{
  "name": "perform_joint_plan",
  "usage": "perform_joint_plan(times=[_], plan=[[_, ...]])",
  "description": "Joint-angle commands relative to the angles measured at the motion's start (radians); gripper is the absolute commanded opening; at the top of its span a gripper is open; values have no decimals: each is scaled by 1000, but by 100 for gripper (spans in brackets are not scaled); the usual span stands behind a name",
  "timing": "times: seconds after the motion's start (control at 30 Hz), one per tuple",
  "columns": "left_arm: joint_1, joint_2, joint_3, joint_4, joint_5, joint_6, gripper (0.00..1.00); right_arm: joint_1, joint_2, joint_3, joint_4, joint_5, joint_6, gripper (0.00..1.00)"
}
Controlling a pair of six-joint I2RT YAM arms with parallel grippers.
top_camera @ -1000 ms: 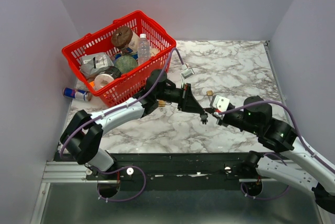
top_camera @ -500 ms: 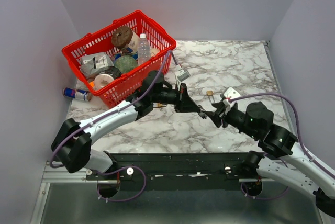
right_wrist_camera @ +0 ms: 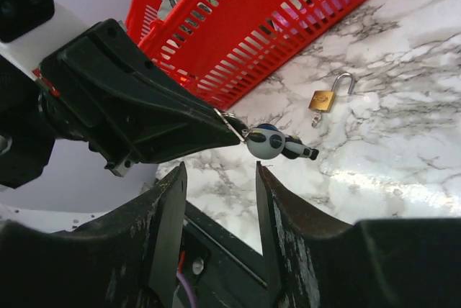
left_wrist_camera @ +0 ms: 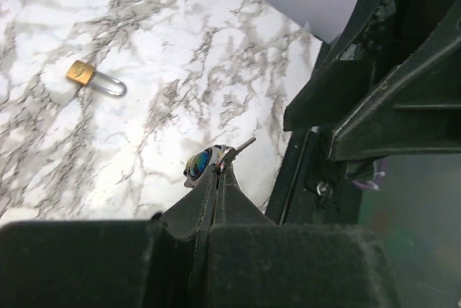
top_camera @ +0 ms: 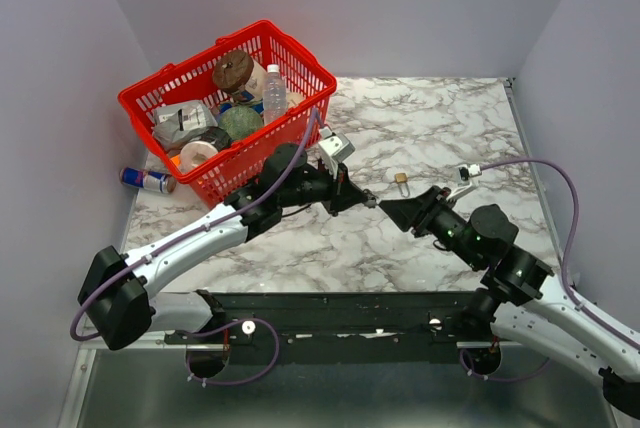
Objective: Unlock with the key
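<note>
The key point(right_wrist_camera: 277, 144) hangs by its small ring from the tip of my left gripper point(top_camera: 366, 200), which is shut on it above the marble table. It shows as a round white-and-blue head with a dark stub. In the left wrist view its thin metal end point(left_wrist_camera: 243, 145) sticks out past the shut fingers point(left_wrist_camera: 216, 178). My right gripper point(top_camera: 393, 210) stands open just right of it and holds nothing. Its fingertips point(right_wrist_camera: 175, 178) sit below the key, apart from it. The brass padlock point(top_camera: 401, 178) lies on the table beyond both grippers, and also shows as the padlock point(left_wrist_camera: 94, 78) and the padlock point(right_wrist_camera: 324, 98).
A red basket point(top_camera: 290, 133) full of groceries stands at the back left, close behind the left arm. A drink can point(top_camera: 145, 180) lies left of it. The black frame rail point(top_camera: 330, 303) runs along the table's near edge. Grey walls close in both sides.
My right gripper has opened and turned almost in place. The left gripper has shifted up and left, carrying the key.
</note>
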Motion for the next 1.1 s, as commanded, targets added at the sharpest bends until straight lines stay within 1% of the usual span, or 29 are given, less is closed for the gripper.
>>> perform_joint_plan(times=[0.0, 0.2, 0.3, 0.47, 0.73, 0.9, 1.07], plan=[[-17, -32, -8, -34, -113, 51, 0, 0, 32, 7, 116, -10, 134, 50], [-17, -35, -15, -16, -81, 28, 0, 1, 78, 24, 116, 11, 122, 47], [-17, -33, -17, -7, -62, 22, 0, 1, 92, 35, 112, 52, 59, 46], [-17, -30, -9, -10, -31, 23, 0, 0, 101, 82, 50, 105, -53, 46], [-17, -20, -3, -10, 5, 28, 0, 1, 193, 191, -39, 46, -168, 47], [-17, -7, 11, -19, 56, 49, 0, 0, 267, 285, -160, -3, -236, 47], [-17, 3, 31, -57, 56, 69, 0, 0, 322, 374, -301, -47, -282, 44]])
